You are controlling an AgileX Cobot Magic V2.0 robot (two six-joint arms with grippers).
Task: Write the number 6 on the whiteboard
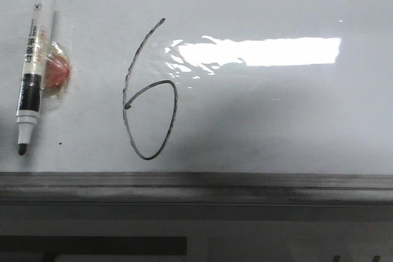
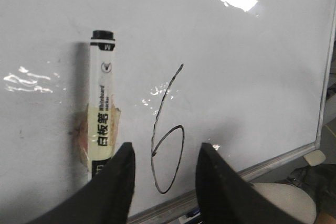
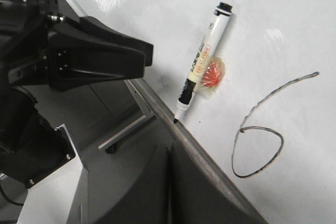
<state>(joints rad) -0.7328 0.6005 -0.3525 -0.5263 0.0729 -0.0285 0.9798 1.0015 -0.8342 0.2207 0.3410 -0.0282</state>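
Note:
The number 6 (image 1: 150,87) is a thin black hand-drawn line on the glossy whiteboard (image 1: 276,108). It also shows in the left wrist view (image 2: 167,135) and the right wrist view (image 3: 260,128). A whiteboard marker (image 1: 34,59) is stuck to the board left of the 6, black end up and bare tip down, with clear tape and a red-orange patch (image 1: 59,70). My left gripper (image 2: 167,146) is open and empty, off the board in front of the 6. My right gripper (image 3: 169,150) is shut and empty, below the ledge. Neither gripper shows in the front view.
A grey metal ledge (image 1: 196,185) runs along the board's lower edge. Bright glare (image 1: 270,51) lies right of the 6. A tiny black speck (image 1: 60,144) sits near the marker tip. The left arm's black body (image 3: 79,61) shows in the right wrist view.

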